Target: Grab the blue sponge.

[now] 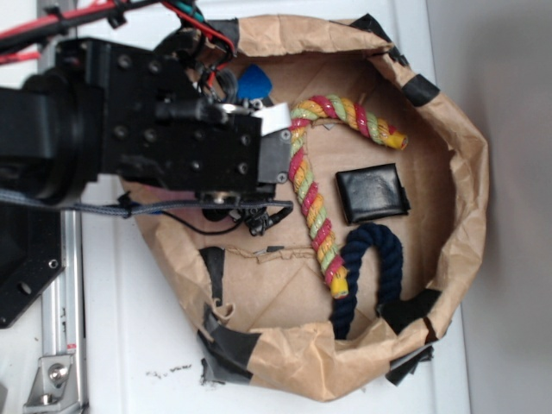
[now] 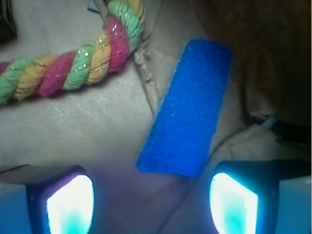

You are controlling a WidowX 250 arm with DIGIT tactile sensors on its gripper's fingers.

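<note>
Inside the paper bag, the sponge lies near the top rim, partly under the arm. The twisted rope runs beside it, with the wallet and looped rope beyond.

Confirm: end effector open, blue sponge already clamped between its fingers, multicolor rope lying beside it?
Not clamped. The wrist view shows the blue sponge lying free on the paper ahead of the open end effector, touching neither finger. The multicolor rope does lie beside it.
</note>
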